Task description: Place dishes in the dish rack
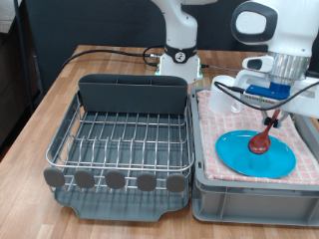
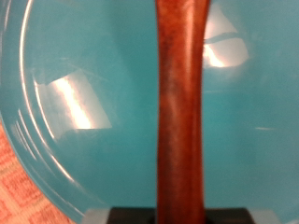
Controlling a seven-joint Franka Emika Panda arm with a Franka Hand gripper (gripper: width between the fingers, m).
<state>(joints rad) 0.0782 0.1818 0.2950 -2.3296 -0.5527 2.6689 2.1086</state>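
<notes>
the gripper has closed on the handle of the slim reddish-brown wooden spoon, which is held nearly level with its bowl touching, or maybe just clearing, the round flat light-blue plate; the exterior view is too small to settle that. the spoon is looking light, stiff and smooth, so a pinch high on the handle is suiting it, though it may swing. the glossy plate is looking hard, slippery and breakable, best taken by its raised rim. it is lying on the pink checked towel over the grey plastic bin. at nine o'clock of the bin, the dark grey plastic dish rack with its silver wire grid is standing on the wooden worktop.
</notes>
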